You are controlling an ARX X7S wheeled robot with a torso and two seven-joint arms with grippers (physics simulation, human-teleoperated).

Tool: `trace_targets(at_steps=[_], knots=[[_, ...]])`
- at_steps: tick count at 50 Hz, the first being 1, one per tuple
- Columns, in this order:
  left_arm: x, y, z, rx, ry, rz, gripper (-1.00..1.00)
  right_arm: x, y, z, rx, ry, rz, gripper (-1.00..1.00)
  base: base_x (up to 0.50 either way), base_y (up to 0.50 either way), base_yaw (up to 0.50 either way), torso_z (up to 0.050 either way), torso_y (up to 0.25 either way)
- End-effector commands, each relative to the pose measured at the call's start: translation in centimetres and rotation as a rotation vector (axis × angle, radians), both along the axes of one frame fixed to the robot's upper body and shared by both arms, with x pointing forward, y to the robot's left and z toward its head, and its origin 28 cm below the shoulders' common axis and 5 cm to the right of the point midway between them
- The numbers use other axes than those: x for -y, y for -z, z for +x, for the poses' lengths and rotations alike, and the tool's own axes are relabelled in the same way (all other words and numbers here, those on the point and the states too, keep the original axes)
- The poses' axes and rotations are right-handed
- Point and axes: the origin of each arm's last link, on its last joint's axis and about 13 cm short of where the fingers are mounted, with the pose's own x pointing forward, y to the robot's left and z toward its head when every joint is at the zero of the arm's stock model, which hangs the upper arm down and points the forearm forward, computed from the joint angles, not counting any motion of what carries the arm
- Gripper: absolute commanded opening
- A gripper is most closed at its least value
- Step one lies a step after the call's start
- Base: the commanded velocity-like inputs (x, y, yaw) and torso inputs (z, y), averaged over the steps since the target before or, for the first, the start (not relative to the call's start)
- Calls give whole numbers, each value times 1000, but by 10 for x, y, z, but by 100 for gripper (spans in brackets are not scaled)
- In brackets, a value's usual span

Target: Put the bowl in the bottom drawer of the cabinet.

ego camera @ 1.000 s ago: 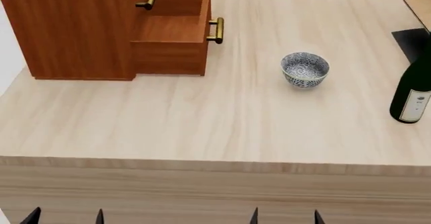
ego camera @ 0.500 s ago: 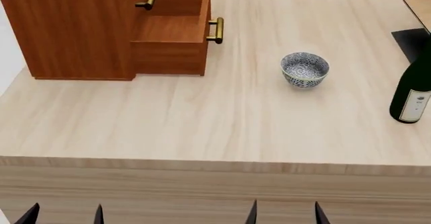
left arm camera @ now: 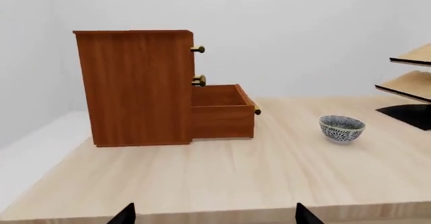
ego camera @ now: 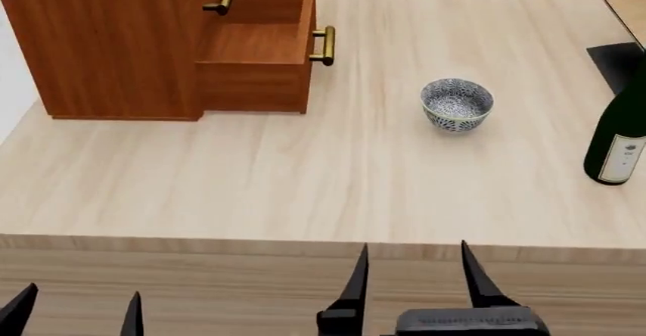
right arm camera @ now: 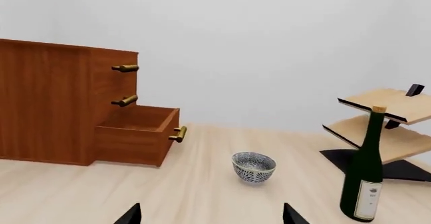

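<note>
The bowl (ego camera: 458, 104) sits upright on the bench (ego camera: 302, 185), right of centre and well apart from everything, a small round ceramic piece with dense blue-grey flowers inside and out on a narrow foot. Off to its left, the bottom drawer (ego camera: 257, 48) stands pulled open and empty, a reddish-brown box with a brass bar handle (ego camera: 324, 45) on its front, set in the cabinet (ego camera: 111, 41) at the far left.

And here is the change: the right gripper (ego camera: 412, 275) has risen into the head view at the near edge, black tapered fingers now clear above the bench front where a moment ago only their tips showed. It is spread wide and holds nothing. The left gripper (ego camera: 76, 313) has barely moved, low at the near left, also spread and empty. That reads as the right arm starting its reach for the bowl, which lies straight ahead of it.

A dark green glass wine bottle (ego camera: 618, 135) stands at the right edge, and a pale wooden rack (right arm camera: 390, 128) on a black base sits behind it. The bench is pale, matte wood grain.
</note>
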Motion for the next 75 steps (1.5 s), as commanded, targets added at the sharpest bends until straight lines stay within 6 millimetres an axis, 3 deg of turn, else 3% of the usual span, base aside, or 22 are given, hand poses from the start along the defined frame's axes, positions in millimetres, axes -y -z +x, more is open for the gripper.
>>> trace_targets(at_steps=[1,26,40,63,75], knots=[[-6,-22,-26,42,4,11,100,-4,-22,12,42,-2,-19,100,0,0,0,50,41],[-10,-24,-35,89,-48,23,100,-2,-32,31,40,42,3,100,419,226,0,49,39],[-10,-29,-36,119,-47,2,100,-2,-35,35,21,44,-9,100,170,83,0,1,0],[-12,-23,-36,113,-62,14,100,-1,-32,38,0,55,-32,100,500,-61,0,0,0],[-16,-14,-50,83,-72,2,100,-1,-30,40,-5,62,-36,100,500,-64,0,0,0]])
